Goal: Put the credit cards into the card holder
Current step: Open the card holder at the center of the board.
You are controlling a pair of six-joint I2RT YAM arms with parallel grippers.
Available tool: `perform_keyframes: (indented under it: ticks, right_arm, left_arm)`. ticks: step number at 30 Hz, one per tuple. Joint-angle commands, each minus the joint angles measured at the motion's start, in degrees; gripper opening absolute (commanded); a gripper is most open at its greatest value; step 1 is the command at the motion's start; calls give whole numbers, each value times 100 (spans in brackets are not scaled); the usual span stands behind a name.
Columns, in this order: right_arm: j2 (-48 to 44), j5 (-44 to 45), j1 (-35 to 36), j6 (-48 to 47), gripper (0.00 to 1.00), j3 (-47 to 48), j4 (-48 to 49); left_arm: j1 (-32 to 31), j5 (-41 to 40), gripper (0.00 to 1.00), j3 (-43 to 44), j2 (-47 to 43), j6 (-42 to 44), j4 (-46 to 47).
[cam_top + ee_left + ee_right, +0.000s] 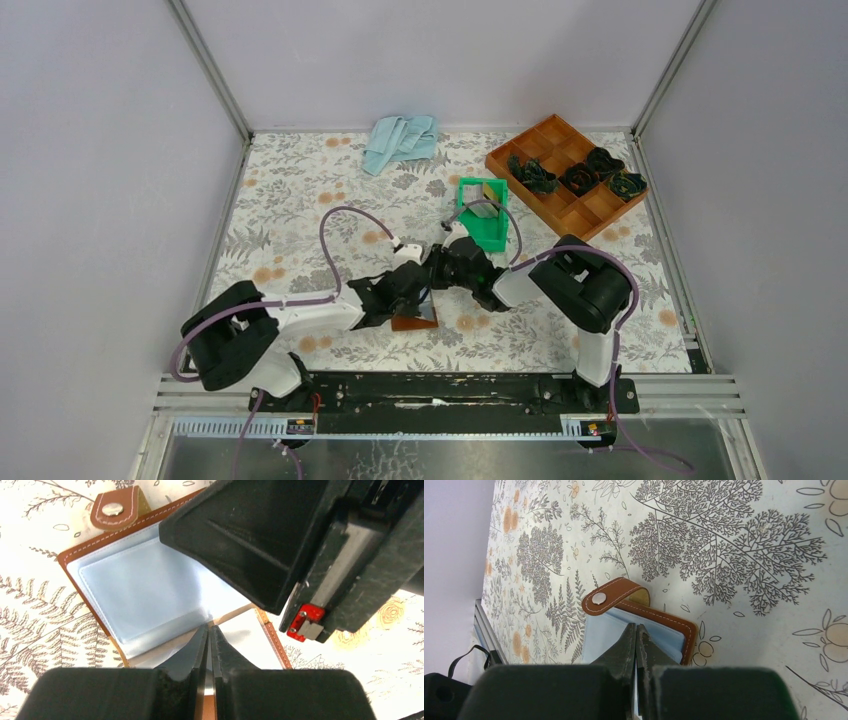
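Observation:
The brown leather card holder (75, 560) lies open on the floral table, its snap tab (112, 509) at the far edge and pale blue clear sleeves inside. It also shows in the right wrist view (684, 630) and, mostly hidden by both grippers, in the top view (412, 322). My left gripper (209, 627) is shut at the fold, with a sleeve leaf pinched between its jaws. My right gripper (636, 626) is shut, its tips down on the blue sleeve; no card shows in it. Credit cards (486, 196) stand in a green bin (497, 236).
An orange-brown wooden compartment tray (552, 128) holding dark bundles sits at the back right, next to the green bin. A light blue cloth (400, 140) lies at the back centre. The two arms meet closely over the holder near the front.

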Motion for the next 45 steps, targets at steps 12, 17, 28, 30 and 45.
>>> perform_keyframes:
  ticks: [12,17,28,30,45]
  right_arm:
    - [317,757,204,-21,0,-69,-661]
    - [241,791,216,-12,0,-169,-663]
    - [171,804,225,-28,0,-228,-672]
    - [160,812,221,-30,0,-236,-673]
    - [-184,1067,225,-236,0,-289,-938]
  left_arm:
    - [-309,-227,14,-414,-682,-680,-1074]
    - [-436,-247,14,-542,-745,-917,-1132]
    - [-770,-396,15,-377,-820,-1377,-1526]
    - [-826,-396,14,-349,-794,-1440,-1609]
    - [-1100,-820,14,-206,170,-2273,-2234]
